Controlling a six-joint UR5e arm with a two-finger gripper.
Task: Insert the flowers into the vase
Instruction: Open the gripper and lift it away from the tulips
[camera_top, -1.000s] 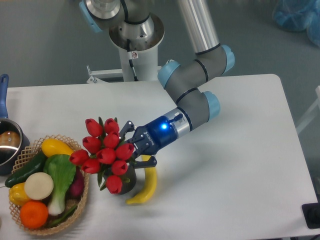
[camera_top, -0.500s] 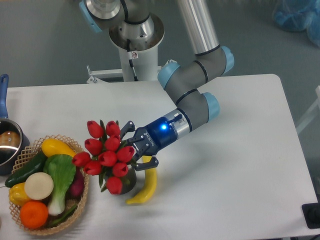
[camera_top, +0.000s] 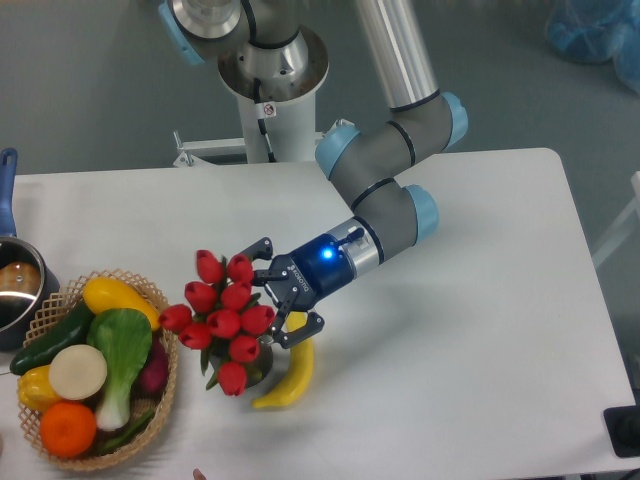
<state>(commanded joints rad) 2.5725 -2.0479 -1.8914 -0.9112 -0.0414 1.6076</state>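
The flowers (camera_top: 225, 322), a bunch of red tulips with green leaves, stand left of centre on the white table. Their stems run down into the vase (camera_top: 258, 369), a dark cylinder almost wholly hidden under the buds. My gripper (camera_top: 275, 297) reaches in from the right at the level of the stems just behind the buds. Its fingers (camera_top: 262, 246) straddle the bunch and the fingertips are in plain view. It appears open around the stems.
A yellow banana (camera_top: 291, 375) lies against the vase's right side. A woven basket (camera_top: 166, 392) of vegetables stands close on the left. A pot (camera_top: 14, 286) with a blue handle sits at the left edge.
The bunch has shifted right and downward, sinking lower over the vase, so less of the vase shows now.
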